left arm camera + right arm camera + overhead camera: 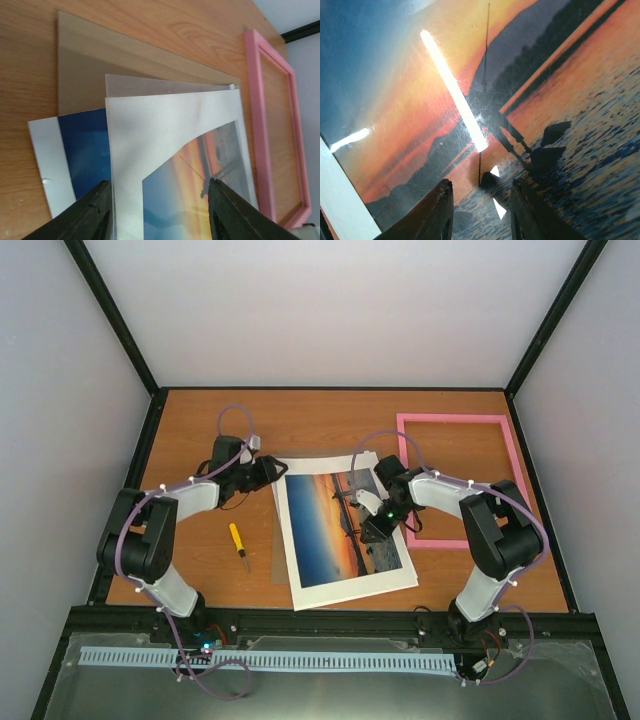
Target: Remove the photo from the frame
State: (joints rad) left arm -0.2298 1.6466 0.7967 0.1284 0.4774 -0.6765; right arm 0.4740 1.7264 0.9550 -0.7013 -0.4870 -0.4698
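Separation is judged nearly done: the frame (458,420) lies empty, and the photo (335,530) is stacked just beside the frame's left rail, under a white mat (350,585) and over a brown backing board (100,55); lifting it clear is left. The left gripper (268,472) is half open at the stack's rear corner away from the frame. The right gripper (378,528), narrowly parted and holding nothing, is set on the picture. Open room is seen on the stack's side away from the frame, save a screwdriver (237,545).

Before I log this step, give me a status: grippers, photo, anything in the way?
Both open: left gripper astride the mat edge, right gripper low over the photo. Photo out of the frame, which lies apart. Mat covers photo's border.
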